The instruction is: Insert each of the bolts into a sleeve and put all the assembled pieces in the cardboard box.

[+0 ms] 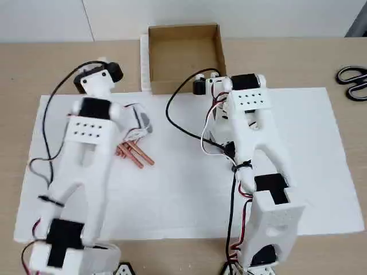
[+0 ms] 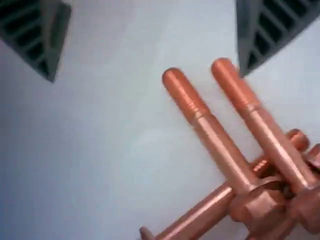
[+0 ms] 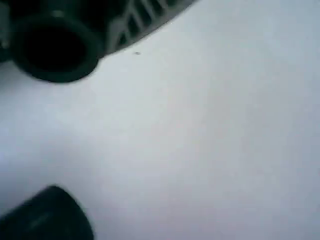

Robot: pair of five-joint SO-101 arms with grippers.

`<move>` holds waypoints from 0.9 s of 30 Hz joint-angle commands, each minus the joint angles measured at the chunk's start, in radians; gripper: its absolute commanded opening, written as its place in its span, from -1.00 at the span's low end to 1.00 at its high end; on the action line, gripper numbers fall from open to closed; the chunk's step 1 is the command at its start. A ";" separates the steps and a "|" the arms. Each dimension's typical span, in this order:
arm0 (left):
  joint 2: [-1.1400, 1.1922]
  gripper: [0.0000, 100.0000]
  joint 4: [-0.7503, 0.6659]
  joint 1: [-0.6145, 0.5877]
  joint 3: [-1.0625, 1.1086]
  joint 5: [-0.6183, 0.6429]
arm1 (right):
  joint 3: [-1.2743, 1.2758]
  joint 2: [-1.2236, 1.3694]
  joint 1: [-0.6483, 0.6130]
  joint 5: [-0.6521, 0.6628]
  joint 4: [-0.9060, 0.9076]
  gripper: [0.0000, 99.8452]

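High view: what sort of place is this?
Likely a lab workbench for robot assembly trials: two small white arms at a wooden table, a white sheet under copper bolts, scissors at the edge.

The high view looks steeply down from above the arms' bases over the counter (image 1: 34, 63), the white sheet (image 1: 189, 189) and the cardboard box (image 1: 183, 57) at top centre. The left wrist view faces down, very near the sheet (image 2: 100, 150), onto the bolts (image 2: 225, 150). The high view shares those bolts (image 1: 135, 153), left of centre. The right wrist view looks down equally near onto the sheet (image 3: 210, 140).
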 commanded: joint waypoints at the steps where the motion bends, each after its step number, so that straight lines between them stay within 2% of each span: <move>1: 0.061 -0.55 -0.029 0.014 -0.022 0.072 | -0.048 -0.064 0.007 0.005 0.018 -0.99; 9: 0.196 -0.55 -0.035 -0.002 -0.025 0.187 | -0.048 -0.064 0.007 0.003 0.018 -0.99; 16: 0.265 -0.55 -0.117 -0.063 -0.025 0.193 | -0.048 -0.064 0.007 0.003 0.018 -0.99; 22: 0.315 -0.56 -0.138 -0.057 -0.025 0.193 | -0.048 -0.064 0.007 0.003 0.018 -0.99; 27: 0.315 -0.80 -0.138 -0.057 -0.025 0.190 | -0.048 -0.064 0.007 0.003 0.018 -0.99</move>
